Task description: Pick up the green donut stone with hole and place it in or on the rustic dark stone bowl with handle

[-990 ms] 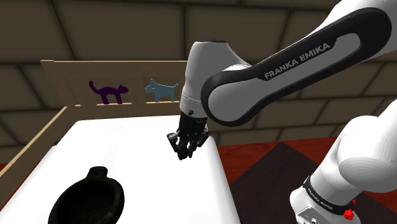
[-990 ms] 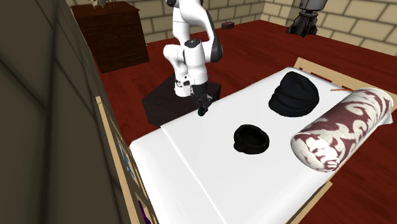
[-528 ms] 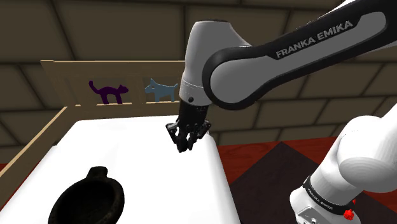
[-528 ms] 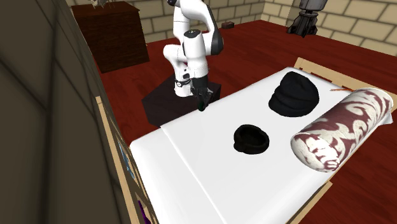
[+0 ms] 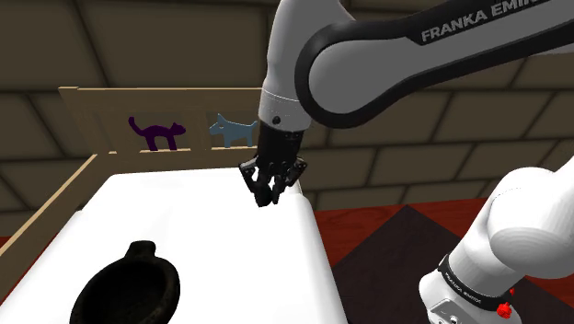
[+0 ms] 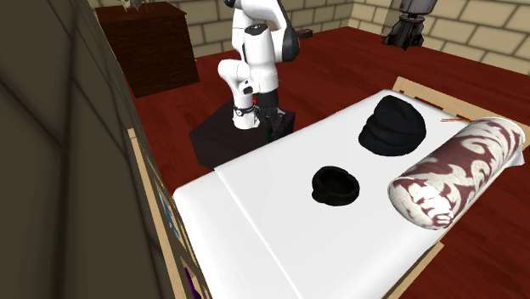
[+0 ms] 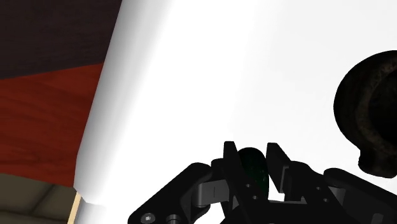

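In the wrist view a dark green donut stone (image 7: 255, 168) sits clasped between my two black fingers, with my gripper (image 7: 252, 148) shut on it above the white bed surface (image 7: 210, 83). The shoulder view has the gripper (image 5: 269, 190) hanging over the bed's edge nearest the stand, well above the sheet. The dark stone bowl with handle (image 5: 126, 289) rests on the bed toward the shoulder view's lower left, apart from the gripper. The same bowl (image 6: 335, 185) lies mid-bed in the second exterior view, and my gripper (image 6: 273, 127) is over the bed edge by the stand. Bowl rim (image 7: 371, 113) also shows ahead of the fingers.
A wooden rail (image 5: 156, 110) with a purple cat (image 5: 156, 132) and a blue dog (image 5: 234, 128) closes the bed's far side. A black lump (image 6: 391, 125) and a maroon-and-white patterned bolster (image 6: 457, 170) lie beyond the bowl. Red wood floor (image 6: 340, 51) surrounds the bed.
The arm has lifted, carrying the shut gripper with the stone a little higher above the bed edge. The bowl has stayed in place.
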Controlling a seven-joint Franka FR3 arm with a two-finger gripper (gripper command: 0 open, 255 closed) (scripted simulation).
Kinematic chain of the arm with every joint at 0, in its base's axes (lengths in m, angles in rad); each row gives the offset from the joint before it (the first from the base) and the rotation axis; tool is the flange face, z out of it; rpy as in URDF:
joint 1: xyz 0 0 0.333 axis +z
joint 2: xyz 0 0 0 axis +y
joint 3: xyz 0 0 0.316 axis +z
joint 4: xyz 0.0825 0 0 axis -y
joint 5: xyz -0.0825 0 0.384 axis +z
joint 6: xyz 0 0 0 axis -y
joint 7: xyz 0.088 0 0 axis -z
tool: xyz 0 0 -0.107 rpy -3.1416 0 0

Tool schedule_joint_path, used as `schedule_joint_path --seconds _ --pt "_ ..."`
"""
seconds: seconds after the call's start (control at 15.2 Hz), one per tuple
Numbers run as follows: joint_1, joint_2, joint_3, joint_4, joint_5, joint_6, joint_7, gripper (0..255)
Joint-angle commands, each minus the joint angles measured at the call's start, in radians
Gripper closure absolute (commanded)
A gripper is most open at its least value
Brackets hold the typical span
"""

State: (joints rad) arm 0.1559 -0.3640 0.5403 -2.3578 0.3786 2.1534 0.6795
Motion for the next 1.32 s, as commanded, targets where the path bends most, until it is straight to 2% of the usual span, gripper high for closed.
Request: schedule_joint_path --seconds 0.0,0.33,0.66,0.99,1.19,1.25 --pt "-0.002 0.027 0.020 0.032 -0.013 0.000 0.029 255" --pt "-0.015 0.201 0.130 0.191 -0.120 0.028 0.191 255" --pt "0.010 0.413 0.209 0.380 -0.305 0.026 0.387 255" --pt "0.123 0.642 0.214 0.611 -0.507 -0.030 0.567 255" --pt "0.222 0.775 0.189 0.777 -0.603 -0.088 0.643 255" --pt "0.278 0.844 0.174 0.875 -0.646 -0.125 0.672 255"
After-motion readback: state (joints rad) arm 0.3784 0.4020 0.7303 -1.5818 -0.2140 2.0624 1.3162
